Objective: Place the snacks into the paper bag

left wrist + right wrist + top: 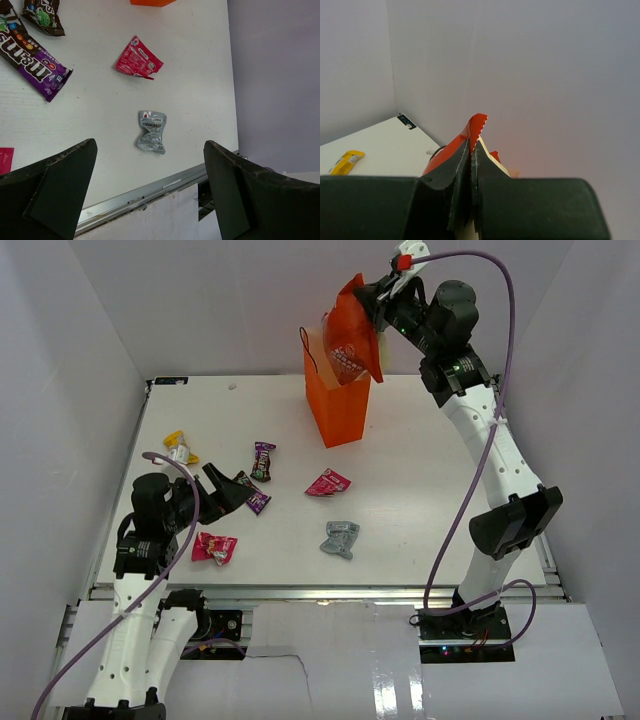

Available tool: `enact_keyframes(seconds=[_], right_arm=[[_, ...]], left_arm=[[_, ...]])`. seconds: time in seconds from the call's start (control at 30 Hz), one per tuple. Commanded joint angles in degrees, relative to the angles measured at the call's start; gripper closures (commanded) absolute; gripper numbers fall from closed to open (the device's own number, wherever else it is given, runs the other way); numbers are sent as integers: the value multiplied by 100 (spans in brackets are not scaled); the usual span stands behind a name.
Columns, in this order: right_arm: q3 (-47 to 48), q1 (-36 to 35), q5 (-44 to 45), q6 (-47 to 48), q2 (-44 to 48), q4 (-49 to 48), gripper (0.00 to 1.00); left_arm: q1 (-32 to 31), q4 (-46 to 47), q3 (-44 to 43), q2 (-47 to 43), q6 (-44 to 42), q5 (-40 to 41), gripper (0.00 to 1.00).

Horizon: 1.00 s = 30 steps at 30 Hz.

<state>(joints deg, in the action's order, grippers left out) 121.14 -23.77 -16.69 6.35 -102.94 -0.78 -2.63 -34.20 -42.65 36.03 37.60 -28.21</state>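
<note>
My right end effector is pressed together on the red crimped top edge of the large cream-and-orange foil chip bag. The chip bag hangs from it directly above the upright bright orange paper bag. Its lower end reaches the paper bag's open mouth, but I cannot tell from the overhead view whether it is already past the rim. My left end effector is spread wide and holds nothing. It hovers well above the white surface, well to the near-left of the paper bag.

Six small packets lie on the surface:
- A crinkled pink packet is just in front of the paper bag.
- A crumpled silver packet lies further out, toward the front edge.
- A dark purple packet and a long purple candy packet lie to the paper bag's near-left, beside my left end effector.
- A yellow packet lies far out to the paper bag's left.
- A second pink packet lies farthest from the paper bag, to its near-left.

The paper bag's inside is hidden from me, so I cannot say what it holds. I judge the task barely begun: the chip bag is at the point of release, and all six small packets are left to move.
</note>
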Motion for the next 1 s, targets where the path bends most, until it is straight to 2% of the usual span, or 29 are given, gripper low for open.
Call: enact_keyframes(seconds=[0.0,0.5,0.73,0.97], right_arm=[[-64,-40,-71,-90,318,-195,92],[-381,-22,-318,-231,81,-151,92],[-355,-22,-318,-380,-244,-212,92],[-135,-5,-353,-450,-131,-204,92]], left_arm=[[-9,62,90,-105,54,-115,2],[-9,-70,82,-184,45,-80,2],[-9,-122,20,-70,-8,-45,2],[-9,-96,64,9,-60,-9,2]])
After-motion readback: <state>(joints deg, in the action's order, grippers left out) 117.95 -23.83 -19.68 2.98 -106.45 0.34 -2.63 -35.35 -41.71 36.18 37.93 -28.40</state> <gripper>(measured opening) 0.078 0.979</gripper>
